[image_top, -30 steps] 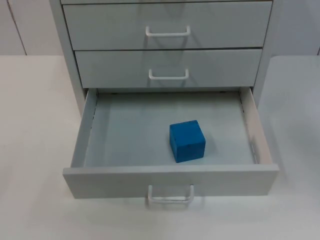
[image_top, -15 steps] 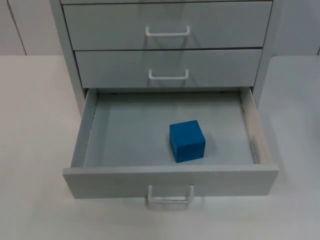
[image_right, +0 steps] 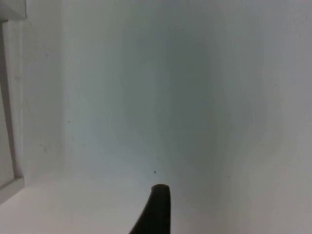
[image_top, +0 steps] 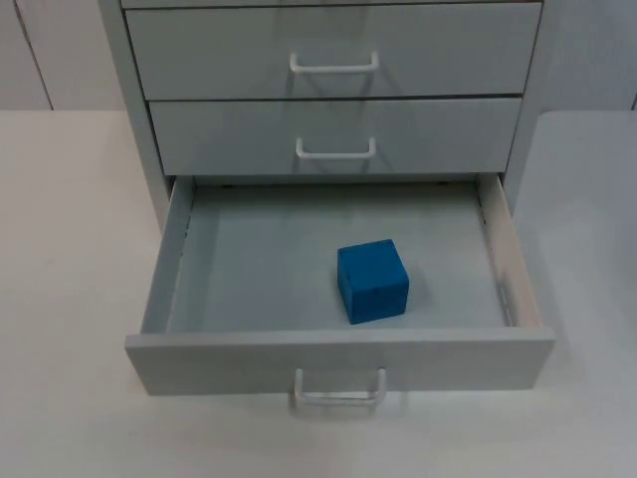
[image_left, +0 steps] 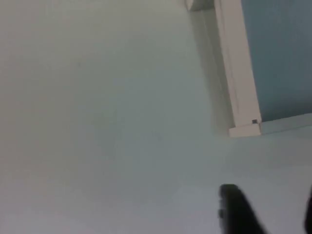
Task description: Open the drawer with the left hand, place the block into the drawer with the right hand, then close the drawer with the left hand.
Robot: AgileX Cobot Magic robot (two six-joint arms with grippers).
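Block point(image_top: 372, 281) sits inside the pulled-out bottom drawer point(image_top: 338, 360), so only closing remains; my left gripper point(image_left: 265, 214) and right gripper point(image_right: 158, 209) hang over bare bench point(image_left: 97, 122), the left one's jaws partly open, the spread of the right one's unclear.

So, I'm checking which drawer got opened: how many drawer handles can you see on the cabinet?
3: one on the upper shut drawer, one on the middle shut drawer, one on the open bottom drawer.

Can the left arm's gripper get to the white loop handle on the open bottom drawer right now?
Probably yes. The white loop handle sticks out from the open grey bottom drawer with bare white table around it, and the blue block sits inside, out of the way. The left gripper hovers over the table by the cabinet.
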